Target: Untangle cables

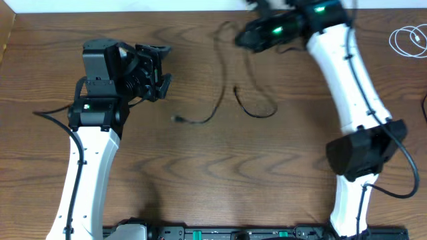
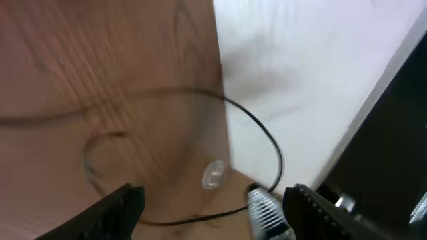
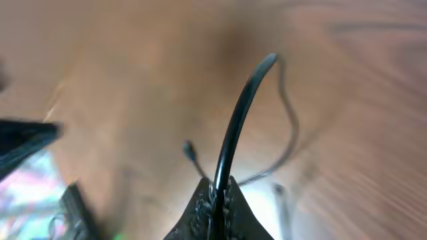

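Note:
A thin black cable (image 1: pixel 218 100) runs from the far middle of the table down to a small plug near the centre. Its other end curves beside it. My right gripper (image 1: pixel 242 37) is at the far middle, shut on the black cable (image 3: pixel 239 123) that stands up between its fingertips (image 3: pixel 219 195). My left gripper (image 1: pixel 159 70) is open and empty, left of the cable. In the left wrist view its jaws (image 2: pixel 213 213) frame the black cable (image 2: pixel 263 137) looping over the table's edge.
A coiled white cable (image 1: pixel 408 41) lies at the far right corner. A white surface (image 2: pixel 307 73) borders the wooden table. A small clear piece (image 2: pixel 213 175) and my right gripper's ribbed silver fingertip show near my left jaws in the left wrist view.

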Tool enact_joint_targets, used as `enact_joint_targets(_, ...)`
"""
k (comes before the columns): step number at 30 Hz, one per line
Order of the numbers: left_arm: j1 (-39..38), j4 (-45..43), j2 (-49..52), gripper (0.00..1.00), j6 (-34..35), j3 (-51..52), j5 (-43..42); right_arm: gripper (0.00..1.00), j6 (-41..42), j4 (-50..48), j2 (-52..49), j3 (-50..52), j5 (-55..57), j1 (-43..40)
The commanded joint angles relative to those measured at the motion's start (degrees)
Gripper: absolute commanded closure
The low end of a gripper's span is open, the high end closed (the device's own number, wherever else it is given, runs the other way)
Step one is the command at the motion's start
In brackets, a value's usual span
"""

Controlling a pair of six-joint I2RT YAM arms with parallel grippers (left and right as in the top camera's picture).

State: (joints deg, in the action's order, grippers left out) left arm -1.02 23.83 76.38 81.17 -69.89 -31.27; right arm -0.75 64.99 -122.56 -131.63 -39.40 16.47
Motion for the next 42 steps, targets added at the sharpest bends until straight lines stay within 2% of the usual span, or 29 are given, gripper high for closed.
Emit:
enact_joint_targets(1,-0.04,1.33,-0.79,0.28,-23.74,0.02,0.9,0.99,4.87,2.29,3.58,-6.27,8.17,-9.25)
enact_joint_targets(3,-0.04,2.84,-0.79,0.28,-29.16,0.04,0.9,0.99,6.25,3.72,4.87,-9.05,9.57,-13.0)
enact_joint_targets(6,-0.04,4.74,-0.79,0.28,-33.59,0.09,0.9,0.99,8.41,6.84,7.67,-14.27,12.92,-20.65)
enact_joint_targets(10,-0.04,6.14,-0.79,0.28,-34.03,0.2,0.92,0.99,10.16,10.34,11.74,-15.69,19.15,-27.8)
enact_joint_targets(15,-0.04,6.12,-0.79,0.28,-34.03,0.2,0.92,0.99,8.41,15.08,14.01,-15.67,23.43,-35.67)
enact_joint_targets(22,-0.04,6.12,-0.79,0.28,-34.01,0.2,0.92,0.99,5.38,14.32,9.81,-12.87,23.82,-37.9)
enact_joint_targets(25,-0.04,6.12,-0.79,0.28,-34.01,0.2,0.92,0.99,5.66,14.05,6.08,-12.87,28.13,-37.9)
enact_joint_targets(33,-0.04,6.14,-0.79,0.28,-34.03,0.2,0.92,0.99,15.76,13.49,-5.57,-12.87,43.52,-38.32)
enact_joint_targets(35,-0.04,6.12,-0.79,0.28,-34.01,0.2,0.92,0.82,15.93,11.39,-8.76,-12.87,43.76,-38.58)
enact_joint_targets(36,-0.04,6.12,-0.79,0.28,-34.03,0.2,0.92,0.43,15.5,10.19,-10.51,-12.87,43.52,-38.56)
enact_joint_targets(37,-0.04,6.12,-0.79,0.28,-34.03,0.2,0.92,0.15,15.08,9.73,-11.43,-12.87,42.99,-38.56)
enact_joint_targets(38,-0.04,6.12,-0.79,0.28,-34.01,0.2,0.92,0.02,14.82,9.57,-11.96,-12.87,42.34,-38.56)
enact_joint_targets(42,-0.04,6.12,-0.79,0.28,-34.03,0.2,0.94,0.01,12.61,9.68,-11.72,-12.9,34.97,-38.49)
